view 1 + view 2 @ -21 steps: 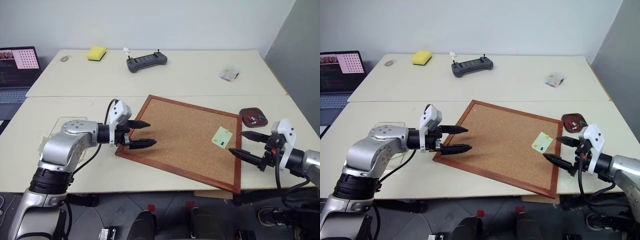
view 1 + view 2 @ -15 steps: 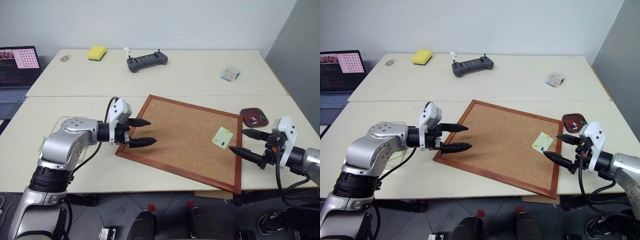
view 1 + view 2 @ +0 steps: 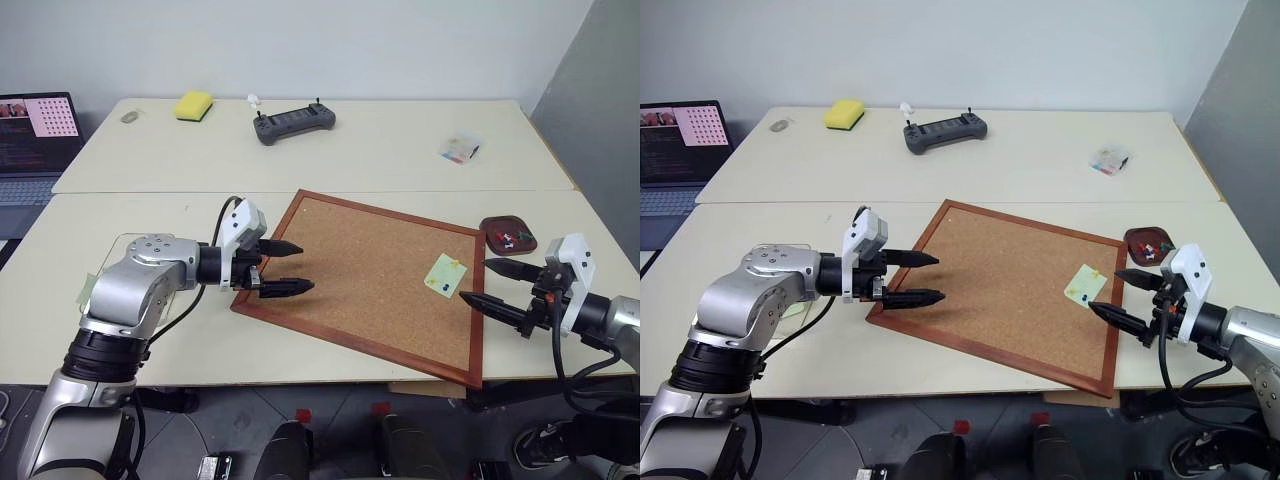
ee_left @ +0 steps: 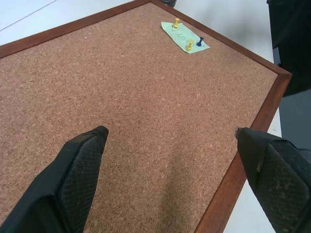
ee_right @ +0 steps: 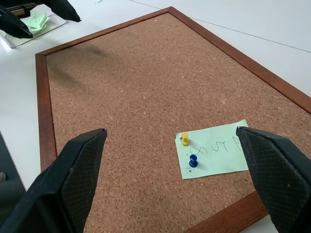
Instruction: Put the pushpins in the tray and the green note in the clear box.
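Note:
The green note (image 3: 443, 272) lies on the corkboard (image 3: 350, 260) near its right edge, held by two yellow pushpins (image 5: 184, 139) and a blue pushpin (image 5: 193, 160). More pushpins (image 3: 510, 238) lie in the small dark tray (image 3: 500, 221) just right of the board. My right gripper (image 3: 473, 280) hovers open at the board's right edge, beside the note and apart from it. Over the board's left edge my left gripper (image 3: 306, 266) stands open and holds nothing. The clear box (image 3: 125, 242) sits on the table under my left arm, with green paper (image 5: 35, 20) inside.
A laptop (image 3: 35, 130) stands at the far left. At the back of the table are a yellow sponge (image 3: 193, 105), a dark controller (image 3: 293, 123) and a tiny clear case of coloured bits (image 3: 458, 150). The corkboard's near corner overhangs the table's front edge.

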Controlling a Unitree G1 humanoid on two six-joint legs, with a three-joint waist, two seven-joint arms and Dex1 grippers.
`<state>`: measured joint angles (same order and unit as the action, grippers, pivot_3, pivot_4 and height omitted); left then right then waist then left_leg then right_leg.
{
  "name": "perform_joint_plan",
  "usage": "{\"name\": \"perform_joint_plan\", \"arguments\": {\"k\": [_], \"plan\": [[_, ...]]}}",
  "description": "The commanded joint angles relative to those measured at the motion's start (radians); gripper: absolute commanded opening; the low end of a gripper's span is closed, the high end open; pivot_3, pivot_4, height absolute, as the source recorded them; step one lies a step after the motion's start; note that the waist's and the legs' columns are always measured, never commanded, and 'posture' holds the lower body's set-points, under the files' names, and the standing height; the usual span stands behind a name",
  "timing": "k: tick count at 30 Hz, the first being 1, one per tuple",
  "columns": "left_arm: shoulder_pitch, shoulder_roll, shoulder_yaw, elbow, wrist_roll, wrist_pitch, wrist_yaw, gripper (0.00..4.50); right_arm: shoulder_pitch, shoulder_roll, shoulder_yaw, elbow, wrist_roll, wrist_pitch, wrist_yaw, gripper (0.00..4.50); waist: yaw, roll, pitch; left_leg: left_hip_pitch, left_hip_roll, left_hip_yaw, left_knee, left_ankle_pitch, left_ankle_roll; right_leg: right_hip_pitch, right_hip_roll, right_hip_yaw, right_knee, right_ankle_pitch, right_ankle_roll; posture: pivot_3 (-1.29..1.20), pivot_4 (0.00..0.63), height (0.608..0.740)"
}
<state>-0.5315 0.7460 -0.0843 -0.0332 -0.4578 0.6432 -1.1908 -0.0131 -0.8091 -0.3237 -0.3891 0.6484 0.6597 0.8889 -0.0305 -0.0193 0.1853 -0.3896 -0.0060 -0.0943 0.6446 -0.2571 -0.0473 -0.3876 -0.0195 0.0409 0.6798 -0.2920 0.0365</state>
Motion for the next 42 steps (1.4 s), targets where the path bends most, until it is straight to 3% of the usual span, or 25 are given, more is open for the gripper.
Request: {"name": "perform_joint_plan", "arguments": {"k": [1, 6, 10, 16, 30, 42], "plan": [[-0.024, -0.008, 0.000, 0.008, 0.010, -0.051, -0.018, 4.47, 0.014, 0.000, -0.025, -0.018, 0.000, -0.028, -0.003, 4.50, 0.000, 0.000, 0.000, 0.000, 0.000, 0.000, 0.000, 0.000, 0.000, 0.000, 0.000, 0.000, 0.000, 0.000, 0.000, 0.00, 0.150, 0.740], [-0.045, -0.097, -0.006, 0.054, 0.037, -0.129, 0.040, 4.47, 0.012, 0.022, -0.016, -0.008, -0.022, -0.052, -0.042, 4.50, 0.001, 0.000, 0.000, 0.000, 0.000, 0.000, 0.001, 0.000, 0.000, 0.000, 0.000, 0.000, 0.000, 0.000, 0.000, 0.00, 0.150, 0.740], [-0.078, -0.180, -0.039, 0.106, 0.090, -0.199, 0.085, 3.92, 0.012, 0.034, 0.002, 0.007, -0.061, -0.085, -0.062, 4.50, 0.001, 0.000, 0.000, 0.000, -0.001, 0.000, 0.001, 0.000, 0.000, 0.000, -0.001, 0.000, 0.000, 0.000, 0.000, 0.00, 0.150, 0.740], [-0.125, -0.276, -0.107, 0.246, 0.175, -0.306, 0.097, 2.71, -0.015, 0.092, 0.047, 0.016, -0.106, -0.121, -0.122, 4.50, -0.001, 0.000, 0.000, 0.001, -0.001, 0.000, 0.001, 0.000, 0.000, 0.000, 0.000, 0.000, 0.001, 0.000, 0.000, 0.00, 0.150, 0.740], [-0.192, -0.370, -0.139, 0.385, 0.254, -0.368, 0.089, 0.04, -0.037, 0.151, 0.094, 0.046, -0.173, -0.160, -0.180, 4.50, -0.001, 0.000, 0.000, 0.000, -0.001, 0.000, 0.001, 0.000, 0.000, 0.000, 0.000, 0.000, 0.001, 0.000, 0.000, 0.00, 0.150, 0.740], [-0.139, -0.381, -0.225, 0.461, 0.365, -0.417, 0.091, 0.04, -0.117, 0.181, 0.158, 0.172, -0.241, -0.210, -0.192, 4.50, -0.001, 0.000, 0.000, 0.000, -0.002, 0.000, 0.001, 0.000, 0.000, 0.000, 0.000, 0.000, 0.001, 0.000, 0.000, 0.00, 0.150, 0.740]]}}
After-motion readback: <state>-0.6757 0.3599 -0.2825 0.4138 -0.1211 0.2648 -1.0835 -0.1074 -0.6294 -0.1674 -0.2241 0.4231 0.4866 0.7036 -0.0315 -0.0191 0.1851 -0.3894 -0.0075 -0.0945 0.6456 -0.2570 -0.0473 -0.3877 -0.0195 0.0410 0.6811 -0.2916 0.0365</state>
